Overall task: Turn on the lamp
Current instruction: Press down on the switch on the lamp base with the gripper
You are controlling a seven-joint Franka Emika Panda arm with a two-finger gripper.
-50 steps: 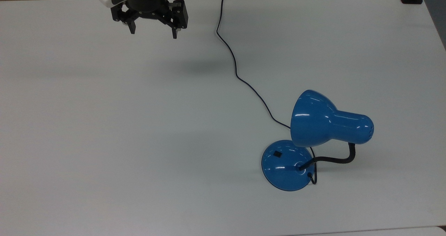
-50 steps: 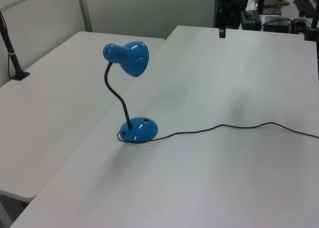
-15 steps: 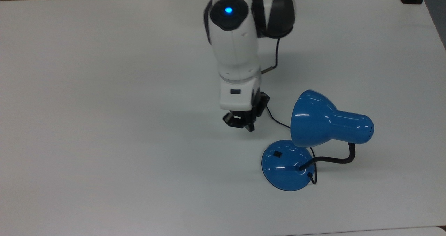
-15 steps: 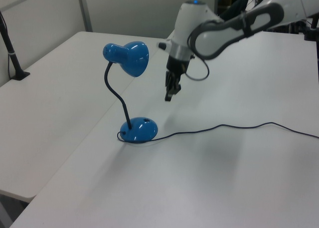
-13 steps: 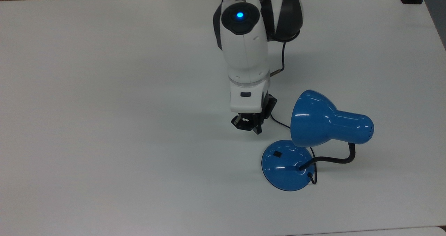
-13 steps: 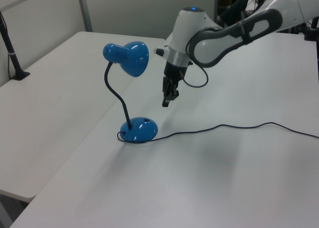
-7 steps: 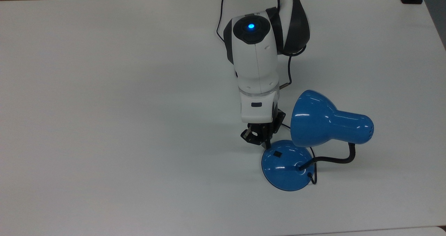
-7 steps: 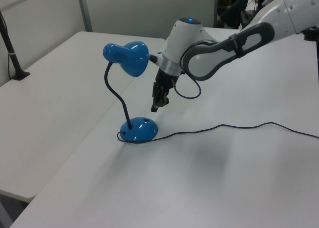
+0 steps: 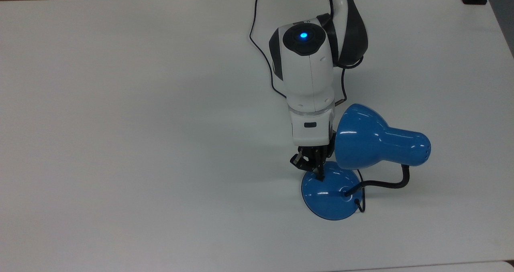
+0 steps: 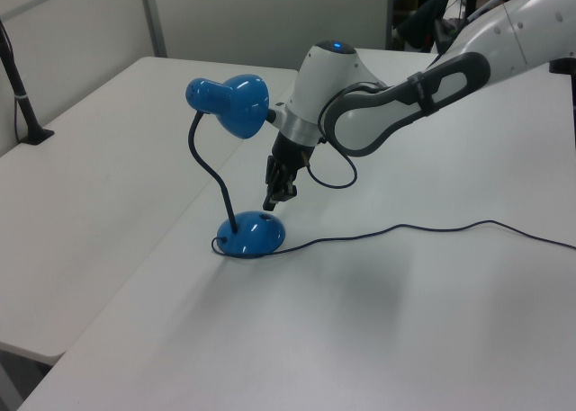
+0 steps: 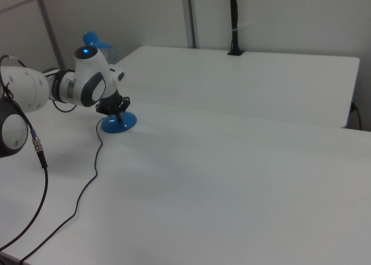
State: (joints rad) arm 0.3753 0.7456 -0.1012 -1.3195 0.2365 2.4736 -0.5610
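Glossy blue lamp (image 9: pixel 377 143), upright, shade tilted, unlit

- White table (image 9: pixel 120 123), matte top, evenly lit.
- Second white table (image 10: pixel 81 186), set just beside the first at the left view's left.
- Pale partition wall (image 11: pixel 278 15) behind the tables.
- Black clamped post (image 11: pixel 234 21), upright at the far table edge.

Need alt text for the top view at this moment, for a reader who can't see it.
A white robot arm reaches down over a white table, its black gripper pointing at the round base of a glossy blue desk lamp, where the base meets the shade's edge. A thin black cord trails from the lamp toward the table's far edge.
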